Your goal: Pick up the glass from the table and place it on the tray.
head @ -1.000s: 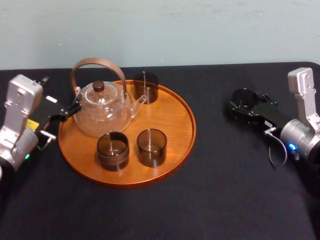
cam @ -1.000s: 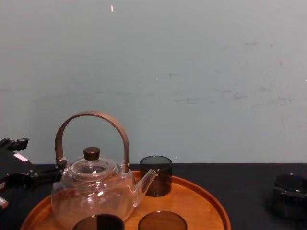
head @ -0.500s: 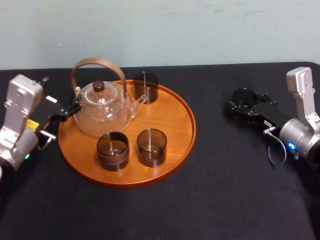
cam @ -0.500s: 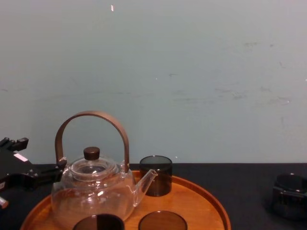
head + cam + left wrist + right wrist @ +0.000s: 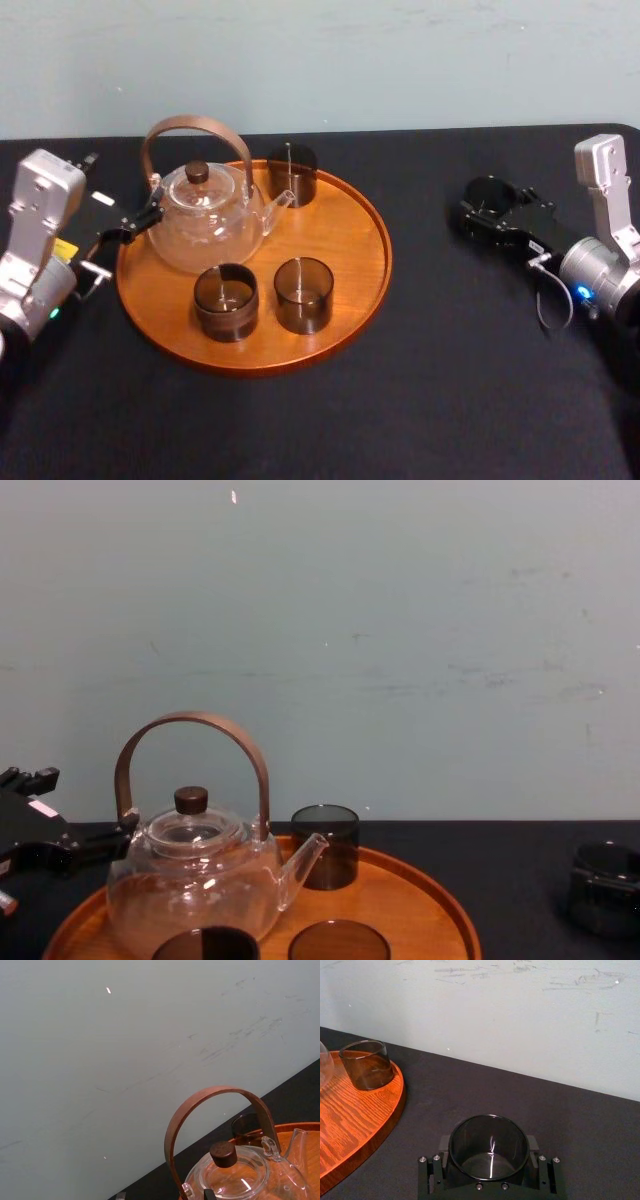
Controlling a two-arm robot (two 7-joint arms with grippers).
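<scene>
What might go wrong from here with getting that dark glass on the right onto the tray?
1. The glass sits inside the right pincer on the table; its smooth walls may slip when lifted.
2. The tray carries a teapot and three glasses; the front right glass is probably nearest the incoming path and could get knocked.
3. The left pincer sits close beside the teapot; a nudge might shift it.

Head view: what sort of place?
Probably a lab bench staged for tea: black table, bare pale wall, wooden tray with teapot and dark glasses. Right gripper is around a fourth glass; left gripper sits beside the tray.
</scene>
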